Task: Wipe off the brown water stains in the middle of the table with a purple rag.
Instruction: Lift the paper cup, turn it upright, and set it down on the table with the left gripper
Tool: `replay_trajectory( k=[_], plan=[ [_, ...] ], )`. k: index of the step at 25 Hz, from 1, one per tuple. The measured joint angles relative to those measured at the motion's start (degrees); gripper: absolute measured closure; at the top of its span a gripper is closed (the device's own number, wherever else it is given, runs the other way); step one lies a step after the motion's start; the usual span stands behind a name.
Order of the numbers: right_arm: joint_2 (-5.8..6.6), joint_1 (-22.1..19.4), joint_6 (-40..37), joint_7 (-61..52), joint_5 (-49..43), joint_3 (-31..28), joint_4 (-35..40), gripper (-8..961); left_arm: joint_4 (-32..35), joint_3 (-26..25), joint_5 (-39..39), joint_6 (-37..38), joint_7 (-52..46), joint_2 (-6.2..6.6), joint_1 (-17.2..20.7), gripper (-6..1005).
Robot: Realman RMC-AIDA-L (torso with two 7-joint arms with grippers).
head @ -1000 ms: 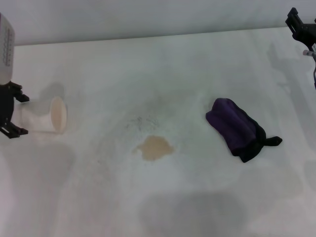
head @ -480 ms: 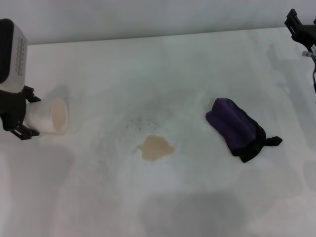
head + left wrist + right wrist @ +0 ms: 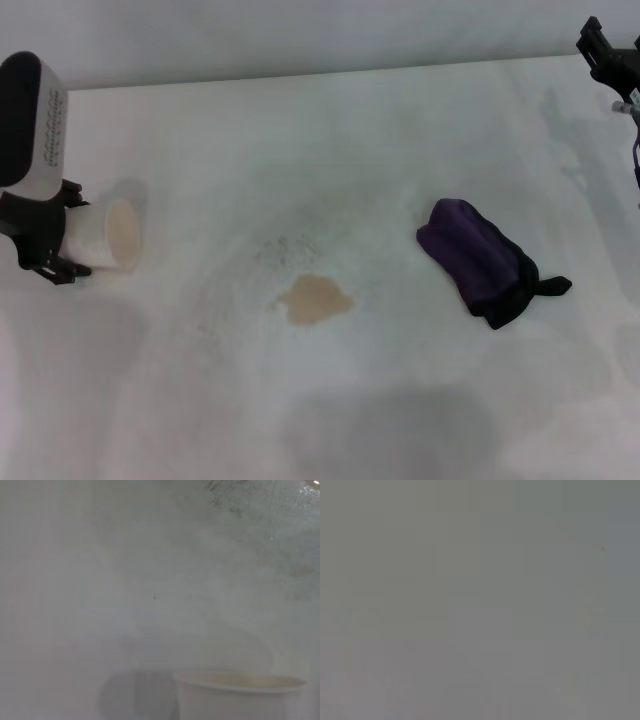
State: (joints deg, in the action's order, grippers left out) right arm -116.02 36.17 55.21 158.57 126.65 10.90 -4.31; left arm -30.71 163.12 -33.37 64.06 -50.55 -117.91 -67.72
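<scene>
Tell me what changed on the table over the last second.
The left gripper, still open around the white cup, has nudged it a little inward, the cup lying on its side with its mouth toward the stain. The brown water stains, the purple rag and the right gripper at the far right edge stayed put.

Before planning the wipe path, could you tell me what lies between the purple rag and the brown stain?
Nothing: in the head view, only bare table separates the purple rag from the brown stain.

White table [image 3: 330, 130] carries brown water stains [image 3: 314, 299], purple rag [image 3: 478, 260], grey smudges [image 3: 286, 248].
</scene>
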Motion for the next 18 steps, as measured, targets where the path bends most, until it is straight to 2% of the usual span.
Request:
replay_trajectory(
  k=[5, 9, 12, 18],
  plan=[
    [0.01, 0.18, 0.10, -0.08, 0.00, 0.00, 0.00, 145, -0.61, 0.01, 1.30, -1.24, -0.43, -0.35, 0.13, 232],
    [0.02, 0.03, 0.06, -0.34, 0.00, 0.00, 0.02, 145, -3.65, 0.02, 11.63, -1.47, -8.06, -0.48, -0.15, 277],
    [0.05, -0.38, 0.13, -0.71, -0.08, 0.05, 0.22, 145, -4.06, 0.02, 18.70, -1.57, -9.28, -0.62, 0.77, 300],
    [0.25, -1.03, 0.10, -0.72, -0.51, 0.76, 0.49, 145, -1.37, -0.01, 34.99, -0.64, -9.21, -0.85, 6.00, 311]
  ],
)
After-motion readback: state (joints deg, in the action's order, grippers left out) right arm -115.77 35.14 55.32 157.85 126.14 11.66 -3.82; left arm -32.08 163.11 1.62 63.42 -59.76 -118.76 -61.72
